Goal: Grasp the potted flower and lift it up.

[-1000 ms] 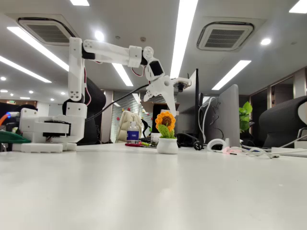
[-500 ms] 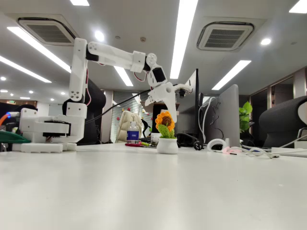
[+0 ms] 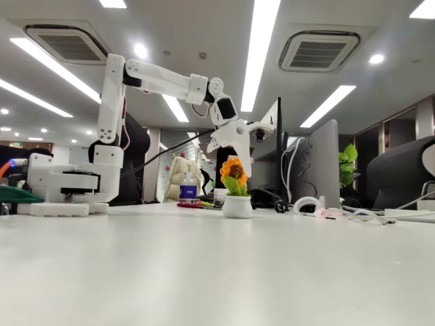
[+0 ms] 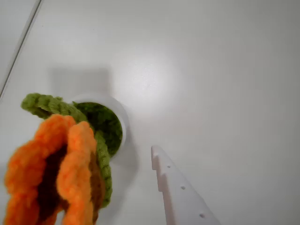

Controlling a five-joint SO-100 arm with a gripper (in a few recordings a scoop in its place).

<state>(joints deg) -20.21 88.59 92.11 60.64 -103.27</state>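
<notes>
The potted flower (image 3: 236, 193) is standing upright on the bench (image 3: 217, 272), and the pincer (image 3: 225, 153) is being held wide open just above it, holding nothing. The soft bloom risks being snagged and the pot tipped if the descent is misaligned.

The fixed view sat low at table height, facing the potted flower (image 3: 236, 187); the wrist view looked steeply down, close above it (image 4: 70, 159).
</notes>
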